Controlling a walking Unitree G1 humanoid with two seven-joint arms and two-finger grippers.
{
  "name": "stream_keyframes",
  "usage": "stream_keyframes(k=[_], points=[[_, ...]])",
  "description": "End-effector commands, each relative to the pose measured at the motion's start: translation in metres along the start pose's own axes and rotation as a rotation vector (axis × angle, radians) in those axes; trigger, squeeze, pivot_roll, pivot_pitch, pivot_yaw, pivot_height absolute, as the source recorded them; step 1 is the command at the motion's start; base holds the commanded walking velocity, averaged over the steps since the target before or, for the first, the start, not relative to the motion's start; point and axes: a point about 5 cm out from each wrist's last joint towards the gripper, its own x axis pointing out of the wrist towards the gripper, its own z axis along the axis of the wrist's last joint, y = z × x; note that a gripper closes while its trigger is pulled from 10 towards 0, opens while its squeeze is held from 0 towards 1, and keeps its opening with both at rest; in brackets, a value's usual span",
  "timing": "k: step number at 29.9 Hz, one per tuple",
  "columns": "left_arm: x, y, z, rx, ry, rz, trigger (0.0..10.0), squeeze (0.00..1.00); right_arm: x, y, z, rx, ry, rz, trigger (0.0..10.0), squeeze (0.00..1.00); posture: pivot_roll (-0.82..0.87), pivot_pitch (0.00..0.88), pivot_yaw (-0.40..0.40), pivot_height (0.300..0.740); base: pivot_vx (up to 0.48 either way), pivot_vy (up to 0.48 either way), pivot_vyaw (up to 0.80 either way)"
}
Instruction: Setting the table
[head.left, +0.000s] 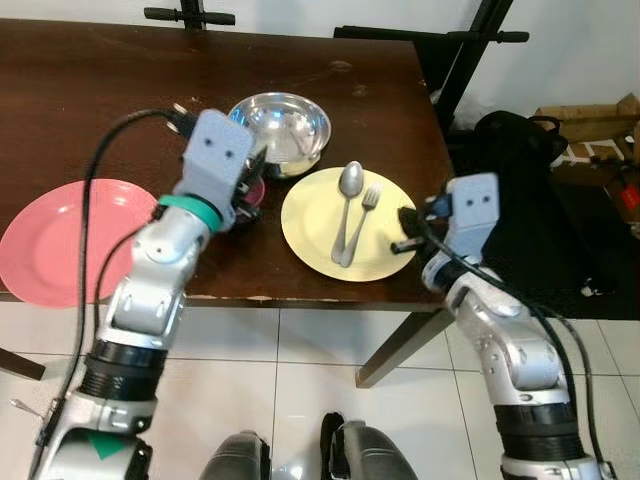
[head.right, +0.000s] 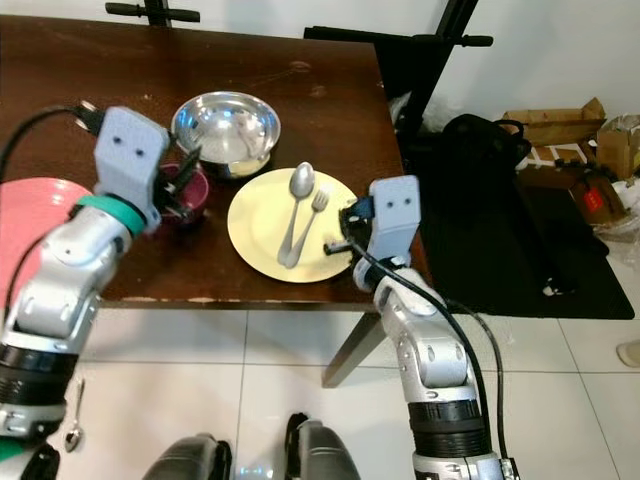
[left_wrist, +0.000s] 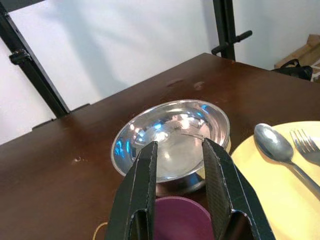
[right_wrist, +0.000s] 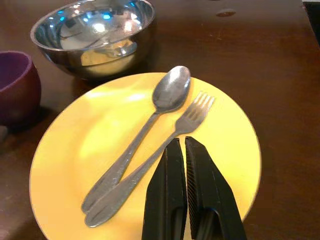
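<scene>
Dark wooden table (head.left: 100, 110) ahead of you. Yellow plate (head.left: 305, 225) near the front edge, at centre. On it a spoon (head.left: 346, 200) and a fork (head.left: 362, 222), handles crossing low, heads pointing to 12 o'clock — the spoon's bowl just left of the fork's tines. Steel bowl (head.left: 285, 125) at the plate's 11 o'clock, its rim close to the plate. Small purple cup (head.right: 190, 188) at the plate's 9 o'clock, just in front of the bowl. Pink plate (head.left: 50, 245) well off toward 9, at the table's left edge.

Your left gripper (left_wrist: 179, 170) hangs over the purple cup, fingers parted to about the cup's width, gripping nothing; the bowl shows between them beyond.

Your right gripper (right_wrist: 180, 165) sits at the yellow plate's 4 o'clock — fingers pressed nearly together, empty, tips over the plate just short of the fork's neck.

A second spoon (head.right: 74, 425) lies on the white floor tiles, at your 8 o'clock.
</scene>
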Motion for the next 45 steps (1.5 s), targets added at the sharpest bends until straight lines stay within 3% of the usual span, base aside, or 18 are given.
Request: stream_keyframes(k=[1,8,10,12,14,19,22,34,35,36,37,39,40,45], points=[[0.000,0.001,-0.006,0.014,0.032,-0.006,10.0,0.00,0.001,0.000,-0.004,0.024,0.022,0.000,10.0,0.00,0.12,0.103,-0.023,0.740,0.000,0.000,0.00],[-0.001,0.000,-0.008,0.008,0.039,-0.002,10.0,0.00,0.008,0.011,-0.006,0.078,0.021,0.010,10.0,0.00,0.12,0.102,-0.020,0.740,0.000,0.000,0.00],[0.000,-0.001,-0.006,-0.003,0.033,-0.011,10.0,0.00,0.010,0.020,-0.007,0.181,0.033,0.034,10.0,0.00,0.12,0.101,-0.019,0.740,0.000,0.000,0.00],[0.000,-0.001,-0.006,-0.003,0.033,-0.011,10.0,0.00,0.010,0.020,-0.007,0.181,0.033,0.034,10.0,0.00,0.12,0.101,-0.019,0.740,0.000,0.000,0.00],[0.002,0.002,-0.004,0.012,0.031,-0.018,10.0,0.00,0.014,0.029,-0.008,0.254,0.062,0.063,10.0,0.00,0.12,0.100,-0.018,0.740,0.000,0.000,0.00],[0.003,0.005,-0.006,0.033,0.041,-0.013,10.0,0.00,0.026,0.032,-0.022,0.254,0.140,-0.006,10.0,0.00,0.14,0.101,-0.024,0.740,0.000,0.000,0.00],[0.002,0.002,-0.009,0.034,0.052,-0.010,10.0,0.00,0.032,0.027,-0.037,0.196,0.216,-0.098,10.0,0.00,0.15,0.101,-0.030,0.740,0.000,0.000,0.00],[0.000,-0.006,-0.013,0.014,0.063,-0.019,10.0,0.00,0.021,0.014,-0.073,0.096,0.353,-0.245,10.0,0.00,0.15,0.116,-0.026,0.740,0.000,0.000,0.00],[0.001,-0.007,-0.013,0.011,0.062,-0.022,10.0,0.00,0.020,0.012,-0.075,0.093,0.358,-0.256,7.2,0.00,0.15,0.116,-0.026,0.740,0.000,0.000,0.00],[0.001,-0.007,-0.013,0.011,0.062,-0.022,10.0,0.00,0.020,0.012,-0.075,0.093,0.358,-0.256,7.2,0.00,0.15,0.116,-0.026,0.740,0.000,0.000,0.00],[0.001,-0.008,-0.013,0.010,0.062,-0.024,10.0,0.00,0.020,0.010,-0.076,0.080,0.359,-0.270,4.6,0.00,0.15,0.116,-0.026,0.740,0.000,0.000,0.00],[0.001,-0.008,-0.013,0.010,0.062,-0.024,10.0,0.00,0.020,0.010,-0.076,0.080,0.359,-0.270,4.6,0.00,0.15,0.116,-0.026,0.740,0.000,0.000,0.00],[0.001,-0.009,-0.013,0.009,0.063,-0.027,10.0,0.00,0.019,0.008,-0.077,0.071,0.360,-0.279,0.0,0.00,0.14,0.123,-0.022,0.740,0.000,0.000,0.00],[0.001,-0.011,-0.014,0.004,0.065,-0.028,10.0,0.00,0.014,-0.002,-0.080,0.012,0.368,-0.301,0.0,0.00,0.13,0.129,-0.026,0.740,0.000,0.000,0.00]])
